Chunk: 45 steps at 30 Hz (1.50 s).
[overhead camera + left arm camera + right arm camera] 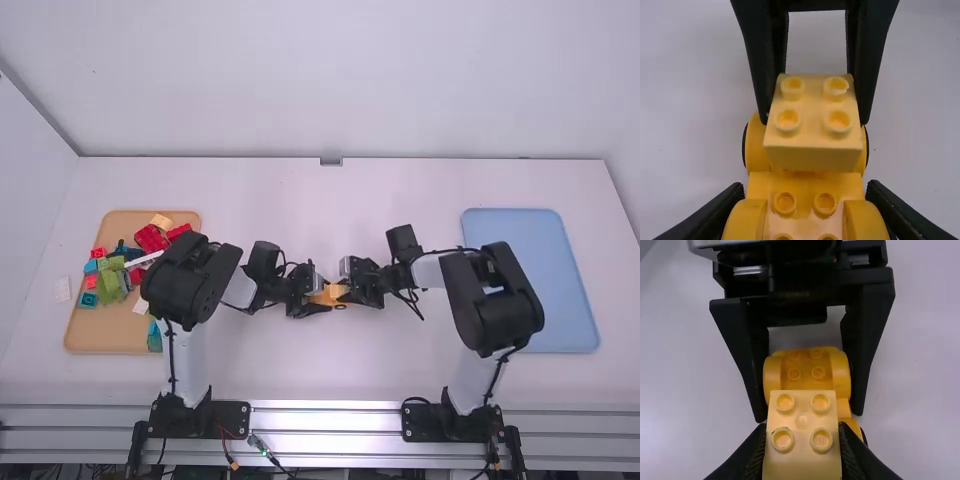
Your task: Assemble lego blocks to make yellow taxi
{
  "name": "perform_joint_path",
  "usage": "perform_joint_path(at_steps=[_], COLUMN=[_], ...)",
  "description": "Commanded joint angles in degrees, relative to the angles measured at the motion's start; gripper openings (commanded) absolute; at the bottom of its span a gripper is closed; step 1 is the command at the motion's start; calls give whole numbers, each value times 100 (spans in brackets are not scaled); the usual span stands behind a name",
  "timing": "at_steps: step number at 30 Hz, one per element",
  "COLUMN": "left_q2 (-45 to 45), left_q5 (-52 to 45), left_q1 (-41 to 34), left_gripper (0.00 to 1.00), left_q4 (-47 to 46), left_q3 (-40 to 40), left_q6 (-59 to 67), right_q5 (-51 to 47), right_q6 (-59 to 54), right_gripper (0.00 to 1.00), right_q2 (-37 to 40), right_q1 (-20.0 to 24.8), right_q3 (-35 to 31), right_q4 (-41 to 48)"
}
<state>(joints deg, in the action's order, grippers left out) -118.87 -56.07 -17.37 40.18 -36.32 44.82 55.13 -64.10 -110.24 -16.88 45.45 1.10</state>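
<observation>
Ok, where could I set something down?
Table beyond the arms, between tan tray and blue tray; table between arm bases; blue tray past the right arm. Crowded: tan tray's blocks; where left gripper and right gripper meet.

From my seat I see a white table (pixel 330 205), light gleaming on the metal rail (pixel 325 414) along its near edge, and pale walls (pixel 330 80) at far, left and right.

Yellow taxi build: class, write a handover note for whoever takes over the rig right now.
Left gripper: shut on the yellow wheeled base, mid-table.
Right gripper: shut on the pale yellow block, over one end of the base.
Spares: loose blocks on the tan tray.
Done: base on wheels.
Left: probably press the block home; can't tell whether it's seated.
</observation>
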Motion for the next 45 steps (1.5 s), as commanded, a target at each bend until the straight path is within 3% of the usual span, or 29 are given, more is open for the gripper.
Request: perform_joint_path(at_steps=[1, 36, 41, 42, 43, 45], left_q2=[-103, -103, -103, -103, -103, -103], left_q5=[109, 153, 153, 155, 155, 157], left_q1=[-20, -61, -63, -63, -61, -63], left_gripper=[53, 54, 54, 54, 54, 55], left_q4=[-85, -323, -321, -328, -330, -337], left_q3=[55, 28, 24, 26, 26, 26], left_q6=[-2, -2, -2, 2, -2, -2], right_q5=[7, -420, -420, -422, -417, -420], right_q6=[90, -214, -212, -212, -162, -114], right_gripper=[23, 24, 31, 35, 45, 51], right_q2=[-136, -186, -186, -186, -186, -186], right_q1=[-4, 87, 57, 87, 118, 125], right_q3=[-48, -50, -48, -48, -48, -48], right_q4=[22, -70, -70, -70, -74, -87])
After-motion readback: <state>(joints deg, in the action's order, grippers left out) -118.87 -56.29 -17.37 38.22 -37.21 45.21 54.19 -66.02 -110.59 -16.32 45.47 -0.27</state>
